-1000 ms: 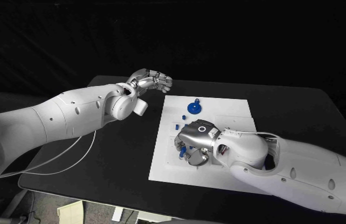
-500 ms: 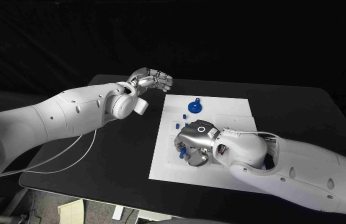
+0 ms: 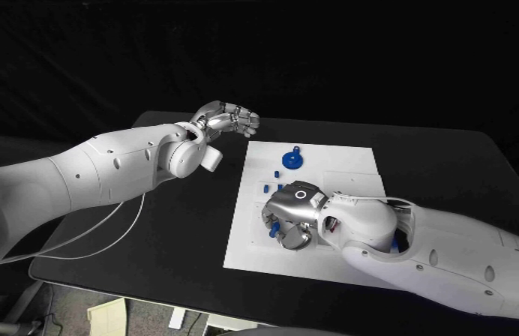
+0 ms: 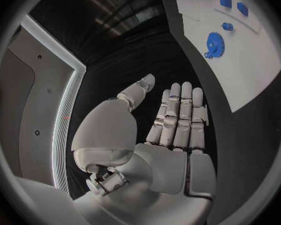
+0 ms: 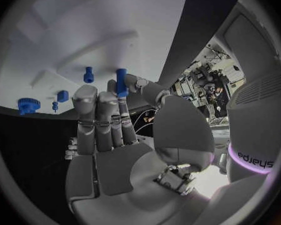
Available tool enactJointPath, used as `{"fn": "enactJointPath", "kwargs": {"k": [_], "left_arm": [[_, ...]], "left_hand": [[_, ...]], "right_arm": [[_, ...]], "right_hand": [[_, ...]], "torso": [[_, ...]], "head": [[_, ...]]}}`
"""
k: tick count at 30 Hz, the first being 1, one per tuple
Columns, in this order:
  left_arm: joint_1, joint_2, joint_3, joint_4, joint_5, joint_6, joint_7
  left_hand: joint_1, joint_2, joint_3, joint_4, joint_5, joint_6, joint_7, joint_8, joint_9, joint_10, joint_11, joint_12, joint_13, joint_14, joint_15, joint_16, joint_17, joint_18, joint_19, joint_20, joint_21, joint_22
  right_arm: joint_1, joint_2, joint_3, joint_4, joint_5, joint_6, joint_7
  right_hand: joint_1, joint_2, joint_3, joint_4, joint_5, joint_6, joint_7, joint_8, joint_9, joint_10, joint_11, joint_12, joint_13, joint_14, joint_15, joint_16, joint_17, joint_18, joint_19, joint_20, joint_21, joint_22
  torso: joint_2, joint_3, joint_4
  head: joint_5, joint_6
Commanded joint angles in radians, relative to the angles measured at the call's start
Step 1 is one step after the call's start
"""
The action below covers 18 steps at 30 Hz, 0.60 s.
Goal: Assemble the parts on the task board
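Right hand (image 5: 112,120): we see blue peg (image 5: 121,82) pinched at fingertips, over board (image 3: 335,172). Left hand (image 4: 172,130): fingers straight, together, holding nothing, off board. Gear (image 3: 291,160) on board's far end.

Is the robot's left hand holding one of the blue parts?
No. In the left wrist view the left hand has its fingers straight and together with nothing in them, over the black table beside the task board.
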Motion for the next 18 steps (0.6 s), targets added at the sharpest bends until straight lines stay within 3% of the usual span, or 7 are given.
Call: {"fn": "enactJointPath", "kwargs": {"k": [1,9,12,16,18], "left_arm": [[0.001,0.000,0.001,0.002,0.005,0.013,0.006],[0.001,0.002,0.001,0.001,0.005,0.014,0.005],[0.001,0.003,0.001,-0.002,0.005,0.015,0.005],[0.001,0.004,0.001,-0.003,0.005,0.015,0.005],[0.001,0.005,0.001,-0.003,0.005,0.015,0.005]], "left_hand": [[-0.011,-0.001,-0.004,0.004,-0.006,-0.010,0.000,0.007,-0.001,-0.007,-0.002,-0.005,-0.001,0.001,0.001,-0.005,0.002,0.019,0.007,0.001,-0.006,0.001],[-0.012,0.000,-0.004,0.004,-0.006,-0.010,0.000,0.007,-0.001,-0.007,-0.002,-0.005,-0.001,0.001,0.001,-0.006,0.002,0.019,0.007,0.001,-0.006,0.002],[-0.012,0.000,-0.004,0.004,-0.006,-0.010,0.000,0.007,-0.001,-0.007,-0.002,-0.005,-0.001,0.001,0.001,-0.006,0.002,0.019,0.007,0.001,-0.006,0.002],[-0.012,0.000,-0.004,0.004,-0.006,-0.010,0.000,0.007,-0.001,-0.007,-0.002,-0.005,-0.001,0.001,0.001,-0.006,0.003,0.018,0.007,0.001,-0.006,0.002],[-0.012,0.000,-0.004,0.004,-0.006,-0.010,0.000,0.007,-0.001,-0.007,-0.002,-0.005,-0.001,0.001,0.001,-0.006,0.003,0.018,0.007,0.001,-0.006,0.002]], "right_arm": [[0.000,0.001,-0.003,-0.003,-0.006,0.019,-0.001],[0.000,0.007,-0.010,-0.006,0.019,0.008,0.015],[0.000,0.010,-0.014,-0.007,0.040,-0.002,0.028],[0.000,0.009,-0.016,-0.008,0.055,-0.015,0.027],[0.000,0.007,-0.016,-0.009,0.057,-0.025,0.027]], "right_hand": [[0.009,0.002,0.007,-0.001,0.003,0.006,-0.001,0.007,0.001,0.055,-0.005,0.006,0.001,-0.016,-0.013,0.003,0.001,0.123,-0.004,-0.006,0.006,0.021],[0.007,0.002,0.006,0.000,0.004,0.006,-0.001,0.006,0.001,0.055,-0.005,0.006,0.001,-0.017,-0.012,0.003,0.001,0.123,-0.004,-0.006,0.006,0.021],[-0.005,-0.004,-0.001,0.003,0.024,0.000,0.002,0.002,0.001,0.049,-0.003,0.001,0.002,-0.021,-0.010,0.000,-0.002,0.123,-0.009,-0.003,0.005,0.019],[-0.041,-0.023,-0.056,-0.001,0.047,-0.011,0.006,-0.002,0.001,0.038,0.002,-0.006,0.001,-0.024,-0.007,-0.005,-0.007,0.123,-0.013,0.000,0.003,0.017],[-0.052,-0.029,-0.110,-0.017,0.033,-0.027,0.011,-0.010,0.000,0.026,0.006,-0.015,0.000,-0.026,-0.002,-0.008,-0.012,0.123,-0.017,0.000,-0.001,0.015]], "torso": [[0.000,0.0001,-0.0002],[0.000,-0.0006,-0.0003],[0.000,-0.0004,0.0000],[0.000,-0.0004,-0.0004],[0.000,-0.0008,-0.0006]], "head": [[0.000,0.000],[0.001,-0.002],[0.001,-0.002],[0.000,-0.003],[0.000,-0.003]]}}
